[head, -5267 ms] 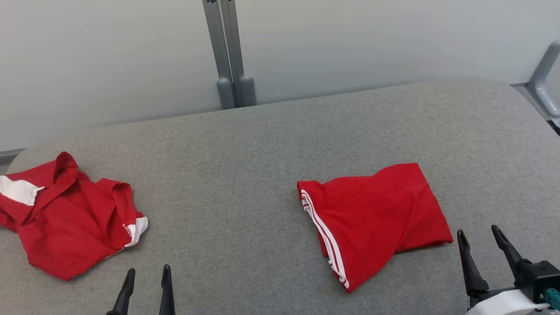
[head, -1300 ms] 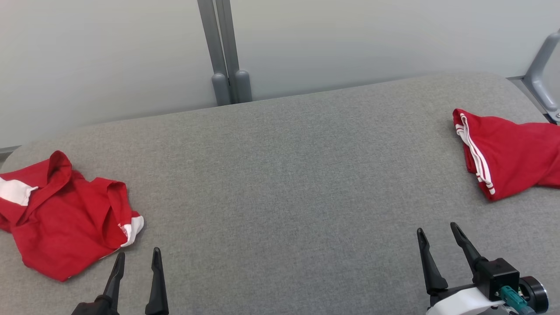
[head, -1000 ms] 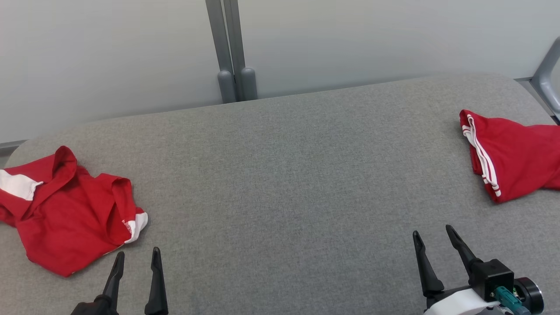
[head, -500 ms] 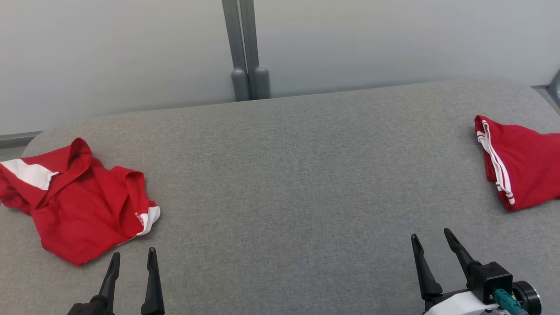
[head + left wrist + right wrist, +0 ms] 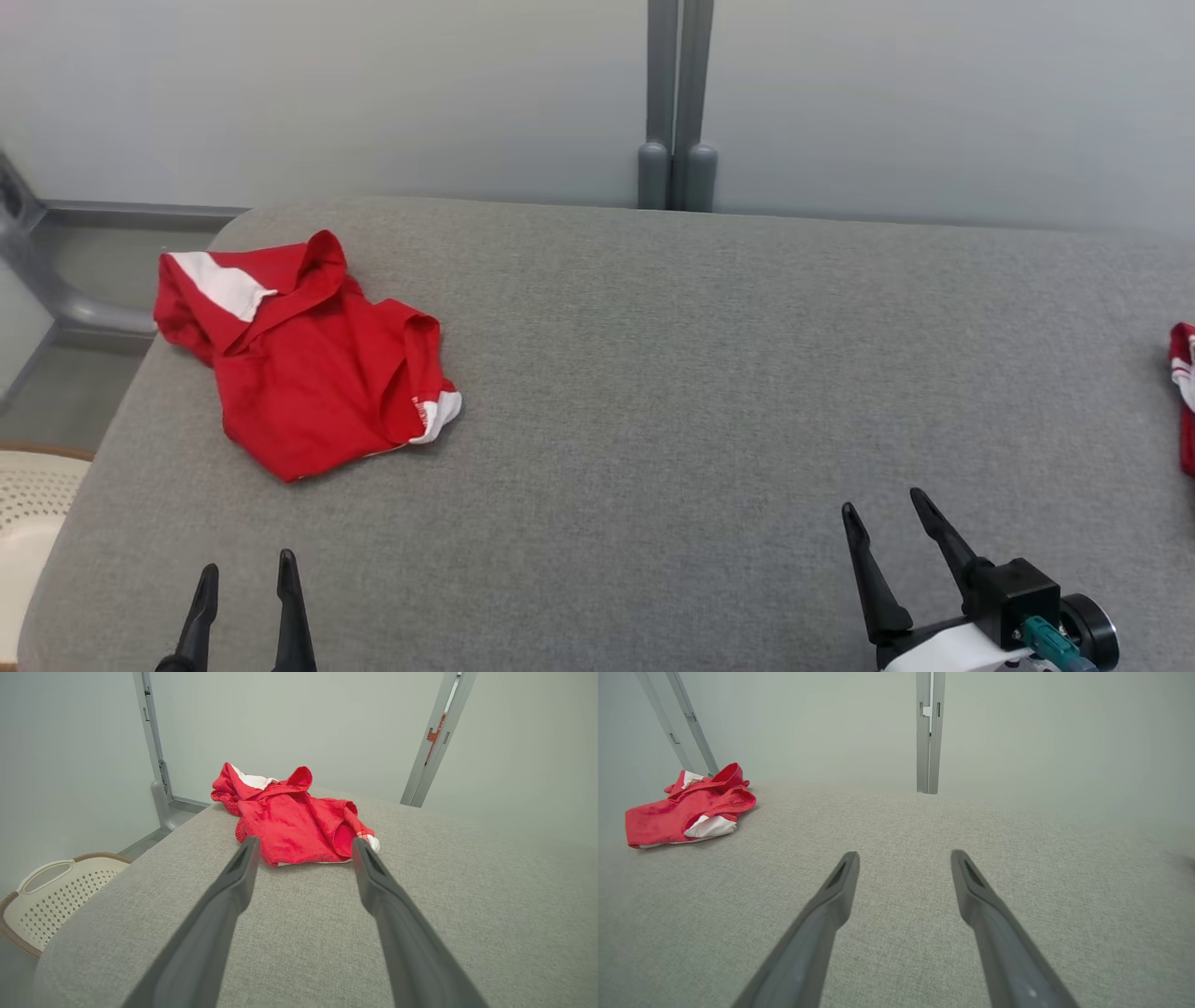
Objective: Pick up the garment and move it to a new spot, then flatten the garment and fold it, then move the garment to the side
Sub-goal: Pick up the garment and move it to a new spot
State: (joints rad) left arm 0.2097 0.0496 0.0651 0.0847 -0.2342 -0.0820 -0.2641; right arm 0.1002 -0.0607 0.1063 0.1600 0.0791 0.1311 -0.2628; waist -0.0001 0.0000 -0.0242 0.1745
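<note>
Across the grey fabric bench (image 5: 700, 373) my view has swung left: folded red garment (image 5: 1184, 392) far right, crumpled red-and-white garment (image 5: 308, 364) ahead of my left gripper (image 5: 247, 563), likely next. It and the right gripper (image 5: 882, 501) gape empty.

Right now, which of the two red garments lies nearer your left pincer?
The crumpled garment with white patches, ahead of the left pincer on the table's left; the other garment is cut off at the right edge.
</note>
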